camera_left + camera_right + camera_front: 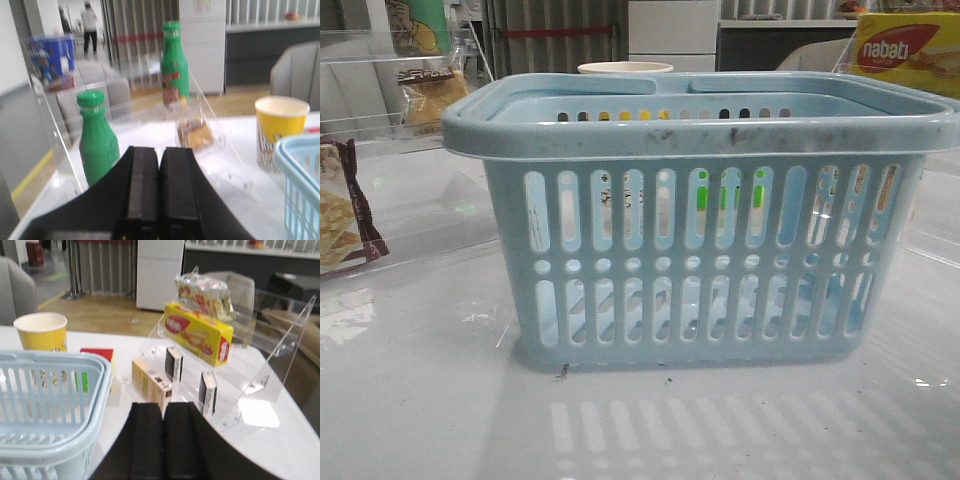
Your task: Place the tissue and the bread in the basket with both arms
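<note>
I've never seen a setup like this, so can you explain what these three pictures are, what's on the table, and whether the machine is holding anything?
It is a two-armed robot. One picture looks forward over the table at a light-blue basket. The other two come from cameras on each wrist; the black blocks are the left pincer and the right pincer, both mostly shut, and whether they hold anything can't be seen. The left wrist sees green bottles and a small bread packet on a clear rack. The right wrist sees small dark tissue packs, a yellow biscuit box and a yellow cup.

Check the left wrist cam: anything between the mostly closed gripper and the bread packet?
Nothing. In the left wrist view only clear acrylic shelf and white table separate the left gripper from the bread. A green bottle stands off to one side.
</note>
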`<state>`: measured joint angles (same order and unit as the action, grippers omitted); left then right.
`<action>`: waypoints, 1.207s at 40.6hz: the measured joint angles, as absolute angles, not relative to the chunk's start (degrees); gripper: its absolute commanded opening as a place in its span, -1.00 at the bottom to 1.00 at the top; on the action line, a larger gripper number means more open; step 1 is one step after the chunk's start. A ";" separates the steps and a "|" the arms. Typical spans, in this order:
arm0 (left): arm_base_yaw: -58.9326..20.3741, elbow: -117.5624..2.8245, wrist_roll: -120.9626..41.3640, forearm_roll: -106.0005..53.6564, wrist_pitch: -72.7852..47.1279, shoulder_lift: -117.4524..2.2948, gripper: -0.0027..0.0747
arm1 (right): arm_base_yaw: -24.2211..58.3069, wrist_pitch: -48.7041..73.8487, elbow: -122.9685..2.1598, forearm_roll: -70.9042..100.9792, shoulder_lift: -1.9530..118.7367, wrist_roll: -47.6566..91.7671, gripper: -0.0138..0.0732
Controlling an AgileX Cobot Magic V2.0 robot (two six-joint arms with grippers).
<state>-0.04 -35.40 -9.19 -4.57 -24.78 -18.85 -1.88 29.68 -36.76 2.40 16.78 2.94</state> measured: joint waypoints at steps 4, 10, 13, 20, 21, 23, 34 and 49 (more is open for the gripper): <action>-0.04 -37.05 -9.19 -4.57 -28.25 -23.74 -0.70 | -1.88 34.21 -38.40 2.40 21.86 2.94 -0.55; -0.04 -37.14 -9.19 -4.69 -33.72 -29.03 -0.70 | -1.88 39.16 -38.40 2.40 27.81 2.94 -0.55; -0.04 -37.14 -9.19 -4.78 -35.81 -31.15 -0.70 | -1.88 41.67 -38.40 2.40 30.50 2.94 -0.55; -0.04 -36.45 -9.19 -5.01 -36.87 -35.03 -0.70 | -1.88 44.12 -38.40 2.40 35.97 2.94 -0.55; -0.04 -36.45 -9.19 -5.01 -36.87 -35.41 -0.69 | -1.88 44.12 -38.40 2.40 36.51 2.94 -0.54; -0.04 -36.02 -9.19 -5.01 -37.00 -36.05 -0.62 | -1.88 44.12 -38.27 2.40 37.63 2.94 -0.52; -0.04 -35.63 -9.19 -5.01 -37.24 -37.49 0.40 | -1.88 44.00 -38.27 2.40 40.97 2.94 0.44; -1.09 -35.63 -9.19 -7.60 -36.39 -37.52 0.29 | -2.17 39.56 -38.42 2.40 45.87 2.83 0.54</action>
